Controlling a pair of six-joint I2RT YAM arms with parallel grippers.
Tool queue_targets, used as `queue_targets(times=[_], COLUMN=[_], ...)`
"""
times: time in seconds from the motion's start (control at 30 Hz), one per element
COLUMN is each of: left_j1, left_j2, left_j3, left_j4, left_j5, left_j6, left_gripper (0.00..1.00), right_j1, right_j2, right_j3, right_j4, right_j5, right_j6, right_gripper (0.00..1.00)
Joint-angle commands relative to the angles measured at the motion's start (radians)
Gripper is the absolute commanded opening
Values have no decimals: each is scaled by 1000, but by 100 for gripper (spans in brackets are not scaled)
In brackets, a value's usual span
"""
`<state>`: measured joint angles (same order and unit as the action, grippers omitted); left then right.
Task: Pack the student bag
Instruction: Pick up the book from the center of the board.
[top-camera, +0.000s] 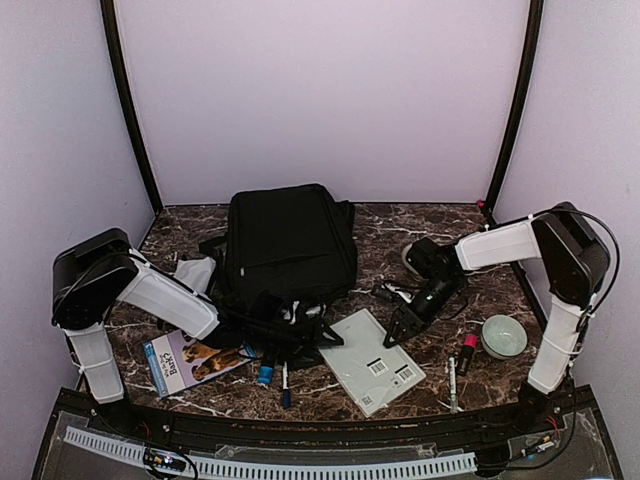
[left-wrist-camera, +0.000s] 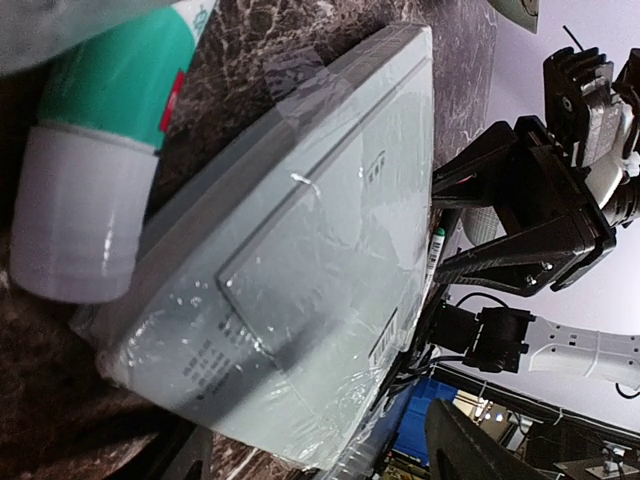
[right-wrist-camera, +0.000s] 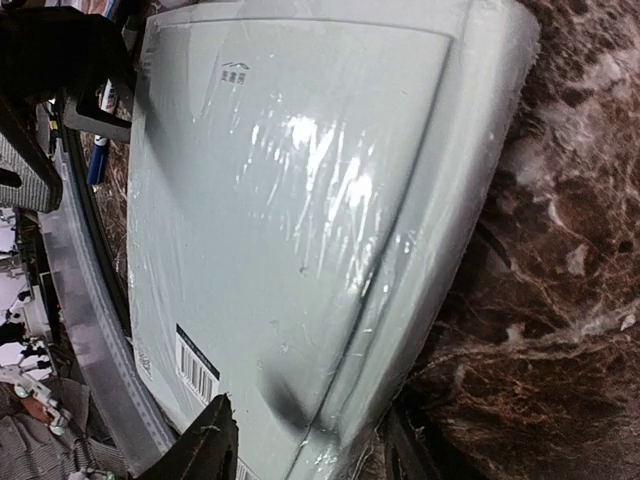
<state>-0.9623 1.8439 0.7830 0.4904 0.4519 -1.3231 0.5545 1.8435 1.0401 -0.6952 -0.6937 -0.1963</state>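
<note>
While the left end effector (top-camera: 315, 338) hangs spread around the edge of a flat grey plastic-wrapped box, the right end effector (top-camera: 398, 335) straddles, spread, the same box (top-camera: 375, 365). Blue-capped pens (top-camera: 266, 372) lie nearby.

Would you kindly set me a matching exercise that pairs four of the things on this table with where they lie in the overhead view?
Things:
1. student bag
2. plastic-wrapped grey box
3. book with dogs on its cover
4. pale green bowl

Places:
A. far right, towards the front
B. back, in the centre
C. front left
D. front, just right of centre

Pairs: 1-B, 2-D, 3-C, 4-A
</note>
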Motion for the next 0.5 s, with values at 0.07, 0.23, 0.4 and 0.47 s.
queue_targets(times=[0.07, 0.23, 0.4, 0.47], left_j1=[-4, 5, 6, 11], left_j2=[131, 158, 149, 145], left_j3=[39, 186, 310, 312], left_j4=[2, -107, -284, -312], left_j5=[2, -19, -65, -73], left_j6=[-105, -2, 112, 117], left_gripper=[75, 71, 70, 70], right_j1=[11, 11, 9, 9], right_j2=[116, 156, 138, 118], right_j3=[-50, -57, -52, -44], right_j4=[51, 70, 44, 36], right_j5=[-53, -90, -315, -366], right_j6=[57, 60, -13, -21], right_gripper=[45, 39, 35, 34])
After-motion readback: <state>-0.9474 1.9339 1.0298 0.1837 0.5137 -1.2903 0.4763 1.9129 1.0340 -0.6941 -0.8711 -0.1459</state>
